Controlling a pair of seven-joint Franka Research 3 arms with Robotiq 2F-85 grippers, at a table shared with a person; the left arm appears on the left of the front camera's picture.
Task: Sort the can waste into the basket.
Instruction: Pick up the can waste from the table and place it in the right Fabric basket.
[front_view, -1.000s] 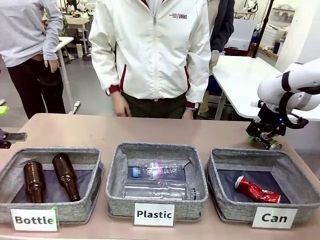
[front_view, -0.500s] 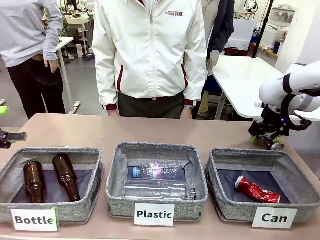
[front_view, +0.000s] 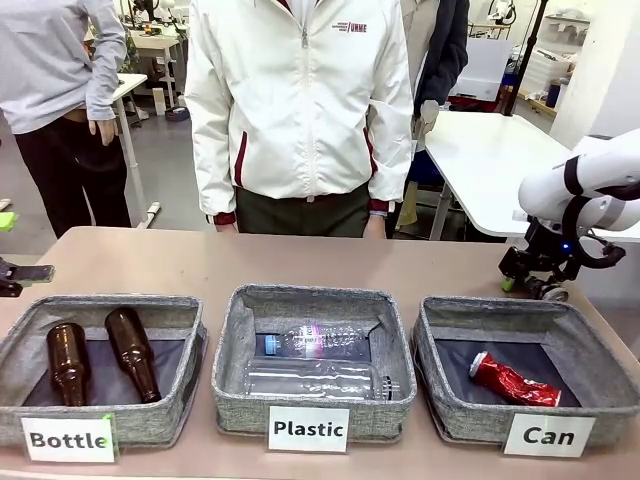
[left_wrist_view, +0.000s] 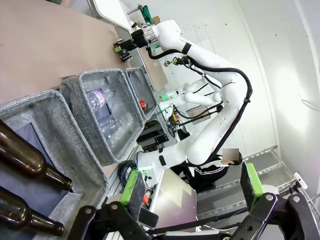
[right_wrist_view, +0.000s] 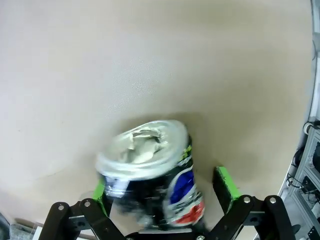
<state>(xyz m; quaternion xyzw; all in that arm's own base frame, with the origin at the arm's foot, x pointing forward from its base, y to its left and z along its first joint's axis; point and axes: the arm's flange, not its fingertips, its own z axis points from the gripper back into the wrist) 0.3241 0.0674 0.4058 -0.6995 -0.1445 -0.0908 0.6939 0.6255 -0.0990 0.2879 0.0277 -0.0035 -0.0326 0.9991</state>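
A crushed dark blue-black can (right_wrist_view: 150, 165) with white and red marks lies on its side on the tan table. My right gripper (right_wrist_view: 162, 187) is open around it: the left pad is against its side and the right pad (right_wrist_view: 224, 184) stands a little apart. That gripper (front_view: 533, 277) hangs low over the table's far right, just behind the grey "Can" basket (front_view: 520, 308). A crushed red can (front_view: 513, 381) lies on the basket's dark bottom. My left gripper (left_wrist_view: 192, 200) is open and holds nothing, off to the side of the "Bottle" basket (left_wrist_view: 30, 107).
The "Plastic" basket (front_view: 312, 297) holds clear bottles and the "Bottle" basket (front_view: 100, 303) two brown ones. A person in a white jacket (front_view: 300, 110) stands at the far edge, hands at their sides. Bare table lies behind the baskets.
The person has drawn their hands back from the table and stands upright. My right gripper has shifted slightly right and down; the baskets' contents are the same.
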